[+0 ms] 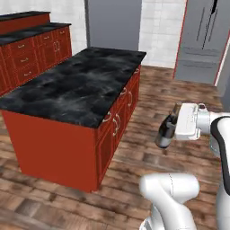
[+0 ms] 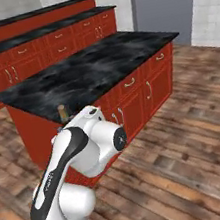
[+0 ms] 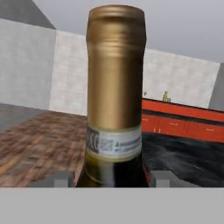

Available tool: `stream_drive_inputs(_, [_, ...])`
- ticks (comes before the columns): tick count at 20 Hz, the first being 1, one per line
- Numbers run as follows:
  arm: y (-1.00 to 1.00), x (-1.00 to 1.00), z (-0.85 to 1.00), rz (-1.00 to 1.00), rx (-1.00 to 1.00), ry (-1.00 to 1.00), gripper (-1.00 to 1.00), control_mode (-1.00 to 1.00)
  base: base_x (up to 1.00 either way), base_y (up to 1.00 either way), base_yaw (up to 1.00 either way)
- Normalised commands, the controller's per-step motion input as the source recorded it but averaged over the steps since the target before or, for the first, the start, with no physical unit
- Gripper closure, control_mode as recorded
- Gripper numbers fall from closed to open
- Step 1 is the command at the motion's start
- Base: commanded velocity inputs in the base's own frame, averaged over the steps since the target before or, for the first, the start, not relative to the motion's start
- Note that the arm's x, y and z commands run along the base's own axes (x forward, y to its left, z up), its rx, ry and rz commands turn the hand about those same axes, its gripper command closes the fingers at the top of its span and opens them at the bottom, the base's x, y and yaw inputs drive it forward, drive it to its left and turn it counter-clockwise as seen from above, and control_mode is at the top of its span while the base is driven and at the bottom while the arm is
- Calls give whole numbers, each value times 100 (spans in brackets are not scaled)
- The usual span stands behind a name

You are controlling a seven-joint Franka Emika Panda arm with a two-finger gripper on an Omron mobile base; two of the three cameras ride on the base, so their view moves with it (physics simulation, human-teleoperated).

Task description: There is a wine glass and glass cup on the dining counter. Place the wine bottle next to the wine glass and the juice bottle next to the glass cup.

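Wine bottle (image 3: 114, 100) apparently in closed hand (image 3: 109, 178)

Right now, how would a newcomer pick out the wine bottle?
Find the red island with the black marble top. Over the wood floor beside its drawer side, the white arm's gripper is shut on the wine bottle. It is dark glass with a gold foil neck and a pale band.

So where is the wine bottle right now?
The wine bottle is in the gripper, held above the wooden floor, just right of the red island in the left base view.
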Motion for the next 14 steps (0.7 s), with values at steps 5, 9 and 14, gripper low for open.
stream_drive_inputs(5, [0,0,0,0,0,0,100,100,0,1,100])
stream_drive_inputs(9, [0,0,0,0,0,0,100,100,0,2,100])
stream_drive_inputs(14, [0,0,0,0,0,0,100,100,5,6,96])
